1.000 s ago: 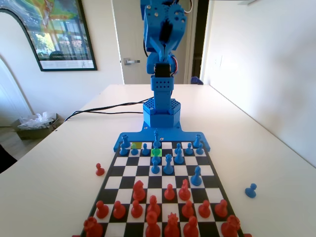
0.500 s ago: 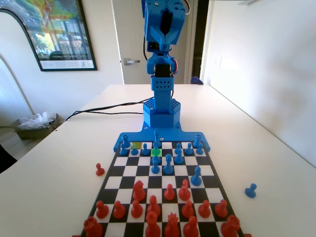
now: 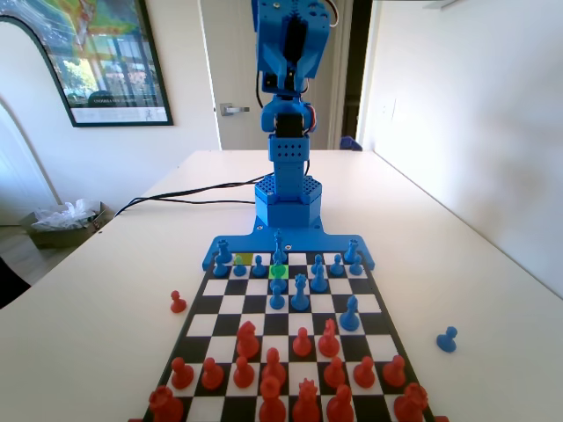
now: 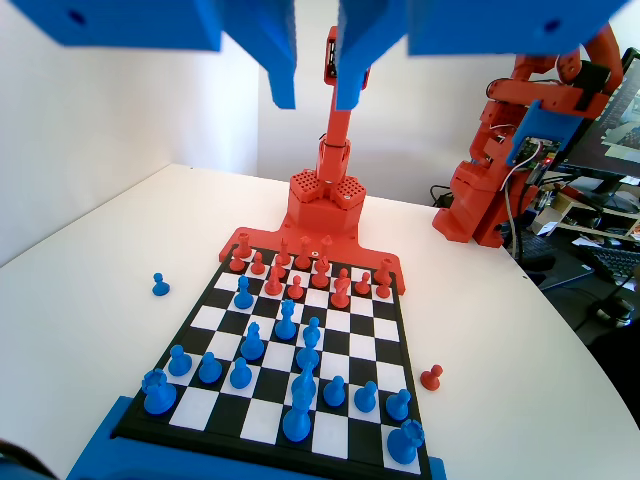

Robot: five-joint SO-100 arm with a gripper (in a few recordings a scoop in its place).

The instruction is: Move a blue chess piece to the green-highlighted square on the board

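Wrist view: gripper [image 4: 316,95] hangs high above the board [image 4: 395,325], jaws parted by a narrow gap with nothing between them. It holds no piece. Blue pieces crowd the near rows in this view and red pieces sit on the far rows. One blue pawn [image 4: 160,285] stands off the board on the table [image 4: 80,300] to the left, and one red pawn [image 4: 431,378] stands off the board to the right, just beside the edge.

Fixed view: the blue arm [image 3: 290,53] stands upright at the far end, folded high over its base, well above the pieces. The green-highlighted square [image 3: 278,271] lies in the second row from the arm's end, about mid-board, just in front of the tall blue piece [image 3: 279,246] on the back row. Whether a piece stands on that square cannot be told at this angle. Another blue piece [image 3: 277,294] stands one row nearer the camera, in the same file. A duller yellow-green square [image 3: 243,259] sits in the back row, to the left of the green one. In this view the stray blue pawn [image 3: 447,338] is on the table to the right, well apart from the board, and the stray red pawn [image 3: 178,302] is on the left, close to the edge. Red pieces fill the near rows.
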